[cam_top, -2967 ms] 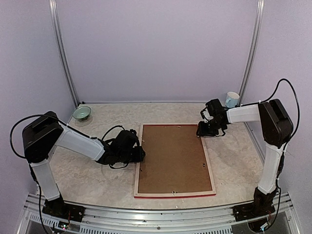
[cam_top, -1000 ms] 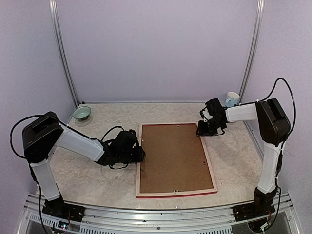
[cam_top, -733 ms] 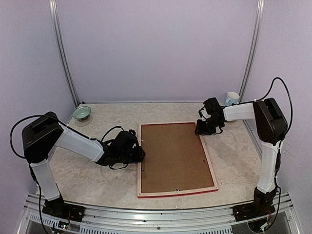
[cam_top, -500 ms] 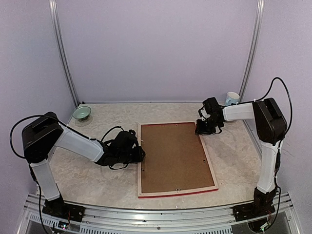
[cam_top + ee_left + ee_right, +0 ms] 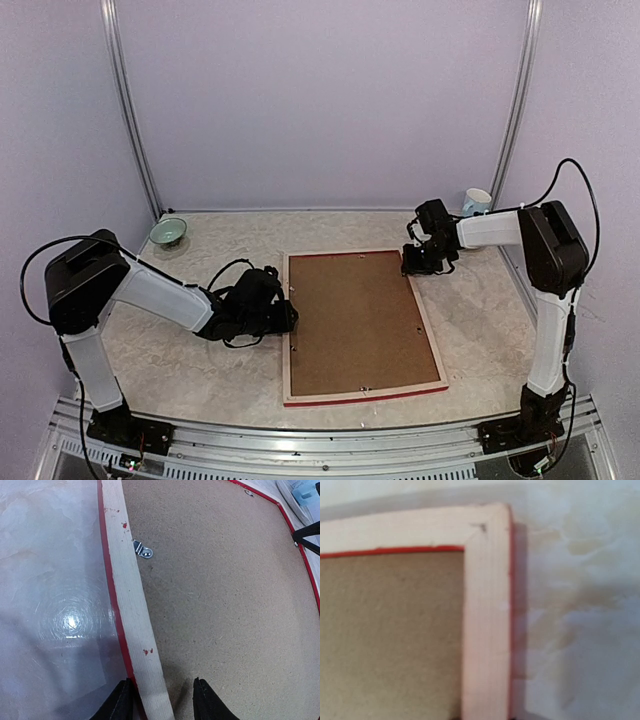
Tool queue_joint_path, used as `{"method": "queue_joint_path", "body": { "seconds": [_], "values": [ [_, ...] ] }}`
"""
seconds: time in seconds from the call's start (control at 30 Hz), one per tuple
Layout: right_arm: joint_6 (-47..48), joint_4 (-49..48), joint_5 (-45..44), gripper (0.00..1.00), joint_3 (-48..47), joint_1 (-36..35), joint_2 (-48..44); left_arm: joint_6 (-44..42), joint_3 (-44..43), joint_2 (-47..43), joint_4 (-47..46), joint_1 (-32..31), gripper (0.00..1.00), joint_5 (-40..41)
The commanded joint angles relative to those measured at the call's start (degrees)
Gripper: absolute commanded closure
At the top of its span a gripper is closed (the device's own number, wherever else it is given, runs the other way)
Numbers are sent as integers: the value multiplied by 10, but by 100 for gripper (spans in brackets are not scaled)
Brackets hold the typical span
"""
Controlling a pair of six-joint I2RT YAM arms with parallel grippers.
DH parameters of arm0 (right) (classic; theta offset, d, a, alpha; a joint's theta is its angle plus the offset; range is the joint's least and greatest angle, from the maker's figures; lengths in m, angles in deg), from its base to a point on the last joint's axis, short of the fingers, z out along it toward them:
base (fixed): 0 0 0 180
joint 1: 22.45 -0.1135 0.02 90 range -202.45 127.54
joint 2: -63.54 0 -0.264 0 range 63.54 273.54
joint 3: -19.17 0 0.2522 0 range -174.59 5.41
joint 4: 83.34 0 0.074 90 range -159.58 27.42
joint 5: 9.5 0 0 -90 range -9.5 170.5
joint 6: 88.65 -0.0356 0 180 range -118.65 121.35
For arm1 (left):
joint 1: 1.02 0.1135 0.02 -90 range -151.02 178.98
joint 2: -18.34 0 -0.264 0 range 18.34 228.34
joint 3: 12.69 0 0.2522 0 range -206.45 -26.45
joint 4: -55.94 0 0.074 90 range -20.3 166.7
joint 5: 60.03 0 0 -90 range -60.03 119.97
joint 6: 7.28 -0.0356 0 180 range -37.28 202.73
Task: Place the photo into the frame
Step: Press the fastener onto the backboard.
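**Red-edged frame back-up, no photo in sight**

From above: shows the frame (image 5: 365, 392) lying flat and back-up on the table (image 5: 200, 380), with a brown board (image 5: 355, 320) filling its recess. Puts the left gripper (image 5: 283, 316) at the frame's left rail and the right gripper (image 5: 415, 262) at its far right corner. Leaves a bowl (image 5: 168, 231) well off past the frame's far left, and a cup (image 5: 477, 203) past its far right. Finds no photo anywhere around the frame.

From the left wrist: looks along the pale wood rail. Catches the fingers (image 5: 120, 702) astride it, one outside by the red edge, the other over the board with slack beside the rail. So partly open, clamped on nothing. Picks out a small metal hanger clip (image 5: 145, 552) on the board, just inside the rail.

From the right wrist: gives a blurred close-up of the frame's far right corner, with pale rail, red edge and board inside. Shows no fingers clearly, but those jaws stand partly open.

Still no photo; cannot tell whether it lies under the board.

Likely trouble, as a judgement:
- Closing on so thin a rail could pinch only the edge and let the frame slip or pivot.
- Pushing at the far corner could swing the frame away from the left fingers.
- Lifting one side alone could tip the board loose.
- Could not seat a photo with the board left in place.
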Motion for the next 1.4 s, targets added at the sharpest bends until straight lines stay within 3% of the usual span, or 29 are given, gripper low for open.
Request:
{"method": "queue_joint_path", "body": {
  "seconds": [0.0,0.23,0.5,0.83,1.17,1.37],
  "values": [
    [23,25,21,72,-10,-14,-3,6,10,0,24,-8,58,-24],
    [46,38,22,58,-17,-14,-64,8,7,-1,26,-8,58,-23],
    [50,14,77,42,92,-14,-172,6,2,-3,27,-7,56,-21],
    [36,20,80,40,240,-16,-312,5,10,-21,19,-7,30,-15],
    [22,13,96,42,322,-17,-341,13,7,-28,24,-13,5,-7],
    [22,3,99,44,354,-17,-352,17,8,-32,35,-17,3,3]
  ]
}}
